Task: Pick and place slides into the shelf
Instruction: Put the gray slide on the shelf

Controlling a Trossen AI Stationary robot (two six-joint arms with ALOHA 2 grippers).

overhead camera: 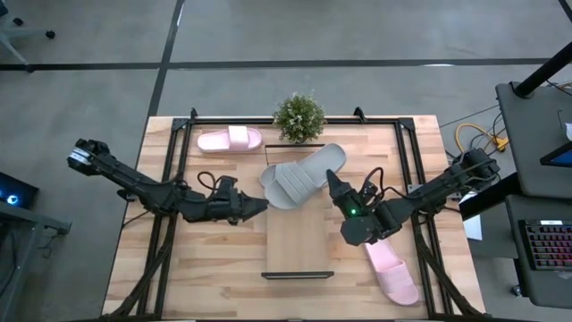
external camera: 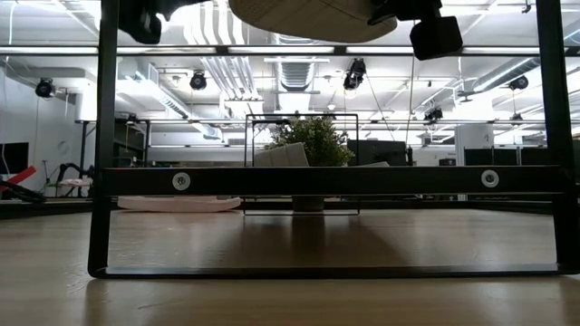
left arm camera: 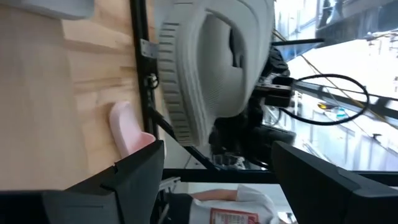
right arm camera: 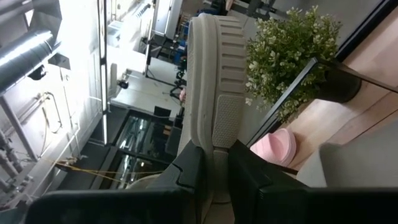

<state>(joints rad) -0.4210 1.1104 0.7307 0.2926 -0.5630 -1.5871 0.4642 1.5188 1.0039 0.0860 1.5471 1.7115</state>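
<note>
A grey slide (overhead camera: 299, 177) hangs level, sole down, above the far half of the shelf's light-wood board (overhead camera: 299, 241). My right gripper (overhead camera: 332, 182) is shut on it. In the low view its sole (external camera: 308, 18) shows at the top. My left gripper (overhead camera: 262, 206) stands open and level just short of the slide's other end, touching nothing. The left wrist view shows the strap (left arm camera: 217, 56) ahead of its fingers. One pink slide (overhead camera: 230, 139) lies sole-down at the far left. Another pink slide (overhead camera: 393, 273) lies at the near right. My right gripper pinches the grey slide's sole at its ribbed rim (right arm camera: 225, 124), one finger above the sole and one below. The fingers come level from the table's right side, slanting toward the far left. The slide is lifted clear of the shelf and stays level.
A potted plant (overhead camera: 298, 116) stands at the shelf's far end. Black rails (overhead camera: 170, 179) run along both sides of the tabletop. In the right wrist view a pale grey surface (right arm camera: 357, 168) shows lower down, beside the held slide. The board's near half is bare.
</note>
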